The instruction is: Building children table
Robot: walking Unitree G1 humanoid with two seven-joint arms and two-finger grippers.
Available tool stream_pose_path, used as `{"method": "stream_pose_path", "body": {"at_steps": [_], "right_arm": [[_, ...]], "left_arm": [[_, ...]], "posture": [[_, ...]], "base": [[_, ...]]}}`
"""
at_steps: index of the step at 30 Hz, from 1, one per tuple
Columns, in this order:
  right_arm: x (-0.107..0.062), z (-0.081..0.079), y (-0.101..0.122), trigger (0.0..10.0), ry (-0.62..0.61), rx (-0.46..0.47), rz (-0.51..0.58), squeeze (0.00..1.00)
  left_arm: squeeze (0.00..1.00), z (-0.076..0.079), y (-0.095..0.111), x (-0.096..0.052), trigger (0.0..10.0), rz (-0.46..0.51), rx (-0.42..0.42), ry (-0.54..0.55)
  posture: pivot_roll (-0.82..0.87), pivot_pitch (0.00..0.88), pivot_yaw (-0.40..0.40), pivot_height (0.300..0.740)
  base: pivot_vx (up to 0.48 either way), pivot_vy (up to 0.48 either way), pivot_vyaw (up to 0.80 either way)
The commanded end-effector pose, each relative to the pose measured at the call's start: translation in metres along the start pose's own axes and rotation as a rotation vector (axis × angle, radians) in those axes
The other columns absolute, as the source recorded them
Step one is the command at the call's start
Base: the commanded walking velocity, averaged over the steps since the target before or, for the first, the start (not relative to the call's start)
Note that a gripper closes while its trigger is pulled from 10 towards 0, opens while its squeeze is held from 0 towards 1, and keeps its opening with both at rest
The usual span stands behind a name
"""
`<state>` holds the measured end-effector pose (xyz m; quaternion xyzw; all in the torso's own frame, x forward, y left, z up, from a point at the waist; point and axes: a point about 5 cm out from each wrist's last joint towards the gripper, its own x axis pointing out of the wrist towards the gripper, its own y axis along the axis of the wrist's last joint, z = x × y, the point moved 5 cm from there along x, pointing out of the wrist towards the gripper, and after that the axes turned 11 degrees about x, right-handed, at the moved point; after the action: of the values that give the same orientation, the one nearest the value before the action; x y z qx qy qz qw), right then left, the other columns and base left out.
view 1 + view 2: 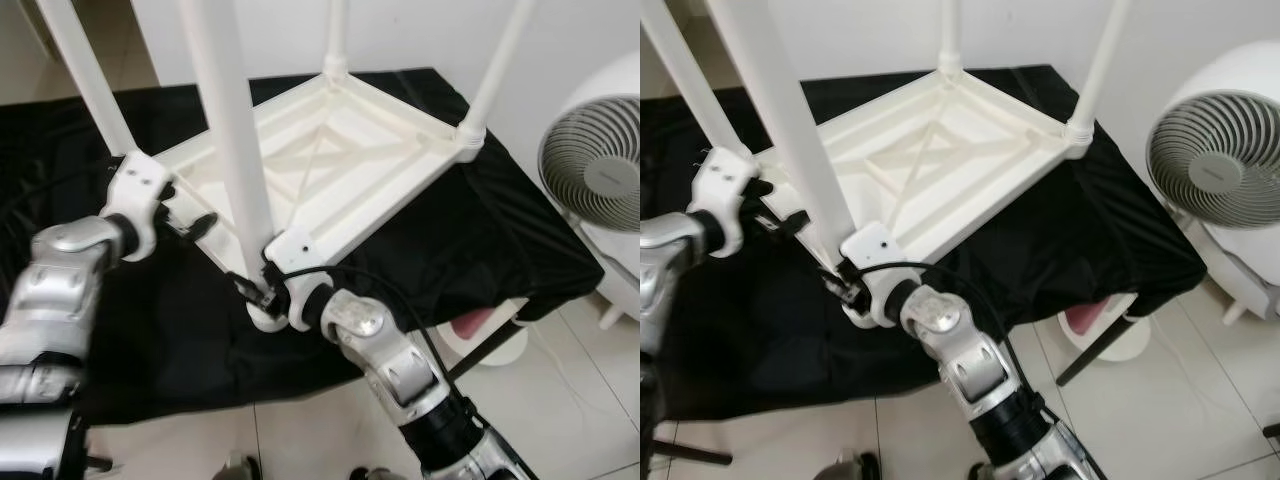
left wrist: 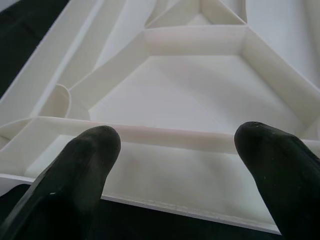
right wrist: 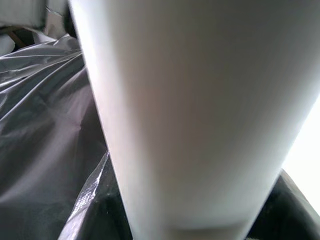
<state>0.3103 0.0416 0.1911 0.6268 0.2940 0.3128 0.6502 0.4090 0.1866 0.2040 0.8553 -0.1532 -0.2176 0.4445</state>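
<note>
L gripper (image 1: 200, 226) sits at the near-left rim of the upturned tabletop (image 1: 330, 160), fingers (image 2: 80, 165) spread apart w/ nothing between them, tips just over the ribbed underside. The tabletop lies upside down on a black cloth (image 1: 500, 230), legs pointing up.

R gripper (image 1: 262, 290) is at the base of the near leg (image 1: 235, 150), right by the near corner socket (image 1: 270, 315). Wrist view is mostly white tube at close range; can't tell if the fingers are clamped on it or just beside it.

Step in hand, I'd say: seating/tightening the near leg. To do it well: keep the leg square to the socket, hold low near the base, and let the L gripper press on the rim so the top doesn't slide on the cloth.

Count, L to R: 4 legs, all standing upright in corners; 1 tabletop; 2 grippers; 1 cloth; 1 white fan (image 1: 595, 170) far R on the tiled floor (image 1: 580, 400).
</note>
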Motion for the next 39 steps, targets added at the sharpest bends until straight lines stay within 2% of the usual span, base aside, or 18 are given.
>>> {"method": "stream_pose_path", "body": {"at_steps": [1, 6, 7, 8, 10, 11, 13, 14, 17, 20, 23, 26, 28, 29, 31, 33, 37, 39], "right_arm": [[-0.01, 0.02, 0.004, 0.0, -0.09, -0.013, 0.003, 0.0], [-0.013, 0.024, 0.003, 0.0, -0.114, -0.019, 0.002, 0.0], [-0.015, 0.028, 0.004, 0.0, -0.132, -0.021, 0.002, 0.0], [-0.015, 0.028, 0.004, 0.0, -0.132, -0.021, 0.002, 0.0], [-0.019, 0.036, 0.005, 0.0, -0.179, -0.021, 0.002, 0.0], [-0.019, 0.036, 0.005, 0.0, -0.179, -0.021, 0.002, 0.0], [-0.022, 0.048, 0.003, 0.0, -0.239, -0.019, -0.009, 0.0], [-0.022, 0.048, 0.003, 0.0, -0.239, -0.019, -0.009, 0.0], [-0.027, 0.06, 0.001, 0.0, -0.308, -0.017, -0.025, 0.0], [-0.029, 0.066, 0.0, 0.0, -0.335, -0.014, -0.032, 0.0], [-0.034, 0.084, 0.001, 0.0, -0.425, -0.031, -0.034, 0.0], [-0.035, 0.087, 0.002, 0.0, -0.439, -0.035, -0.033, 0.0], [-0.039, 0.101, 0.004, 0.0, -0.512, -0.043, -0.029, 0.0], [-0.039, 0.101, 0.004, 0.0, -0.512, -0.043, -0.029, 0.0], [-0.046, 0.117, 0.008, 0.0, -0.603, -0.067, -0.025, 0.0], [-0.051, 0.124, 0.009, 0.0, -0.65, -0.096, -0.025, 0.0], [-0.054, 0.128, 0.004, 0.0, -0.666, -0.076, -0.042, 0.0], [-0.054, 0.127, 0.003, 0.0, -0.661, -0.077, -0.043, 0.0]], "left_arm": [[0.0, -0.03, -0.017, 0.007, 10.0, -0.121, -0.01, 0.324], [0.0, -0.026, -0.022, 0.016, 10.0, -0.17, 0.006, 0.306], [0.0, -0.025, -0.027, 0.019, 10.0, -0.21, 0.065, 0.296], [0.0, -0.025, -0.027, 0.019, 10.0, -0.21, 0.065, 0.296], [0.0, -0.022, -0.036, 0.021, 10.0, -0.279, 0.189, 0.252], [0.0, -0.022, -0.036, 0.021, 10.0, -0.279, 0.189, 0.252], [0.0, -0.017, -0.047, 0.02, 10.0, -0.33, 0.301, 0.172], [0.0, -0.017, -0.047, 0.02, 10.0, -0.33, 0.301, 0.172], [0.0, -0.01, -0.058, 0.018, 10.0, -0.369, 0.395, 0.065], [0.0, -0.007, -0.062, 0.016, 10.0, -0.377, 0.428, 0.019], [0.0, 0.001, -0.071, 0.01, 10.0, -0.399, 0.461, -0.092], [0.0, 0.003, -0.073, 0.009, 10.0, -0.402, 0.464, -0.109], [0.0, 0.012, -0.079, 0.005, 10.0, -0.401, 0.479, -0.188], [0.0, 0.012, -0.079, 0.005, 10.0, -0.401, 0.479, -0.188], [0.0, 0.023, -0.085, -0.001, 10.0, -0.394, 0.486, -0.285], [0.0, 0.031, -0.089, -0.007, 10.0, -0.386, 0.494, -0.348], [0.0, 0.044, -0.093, -0.016, 10.0, -0.365, 0.498, -0.434], [0.0, 0.046, -0.092, -0.015, 10.0, -0.355, 0.497, -0.435]], "posture": [[-0.06, 0.149, 0.037, 0.74], [-0.07, 0.147, 0.041, 0.74], [-0.07, 0.146, 0.042, 0.74], [-0.07, 0.146, 0.042, 0.74], [-0.07, 0.148, 0.045, 0.74], [-0.07, 0.148, 0.045, 0.74], [-0.07, 0.148, 0.045, 0.74], [-0.07, 0.148, 0.045, 0.74], [-0.07, 0.151, 0.041, 0.74], [-0.07, 0.152, 0.04, 0.74], [-0.06, 0.155, 0.04, 0.74], [-0.06, 0.155, 0.04, 0.74], [-0.06, 0.155, 0.04, 0.74], [-0.06, 0.155, 0.04, 0.74], [-0.06, 0.161, 0.044, 0.74], [-0.06, 0.164, 0.043, 0.74], [-0.05, 0.166, 0.042, 0.74], [-0.05, 0.167, 0.04, 0.74]], "base": [[0.0, 0.0, 0.0], [0.0, 0.0, 0.0], [0.0, 0.0, 0.0], [0.0, 0.0, 0.0], [0.0, 0.0, 0.0], [0.0, 0.0, 0.0], [0.0, 0.0, 0.0], [0.0, 0.0, 0.0], [0.0, 0.0, 0.0], [0.0, 0.0, 0.0], [0.0, 0.0, 0.0], [0.0, 0.0, 0.0], [0.0, 0.0, 0.0], [0.0, 0.0, 0.0], [0.0, 0.0, 0.0], [0.0, 0.0, 0.0], [0.0, 0.0, 0.0], [0.0, 0.0, 0.0]]}}
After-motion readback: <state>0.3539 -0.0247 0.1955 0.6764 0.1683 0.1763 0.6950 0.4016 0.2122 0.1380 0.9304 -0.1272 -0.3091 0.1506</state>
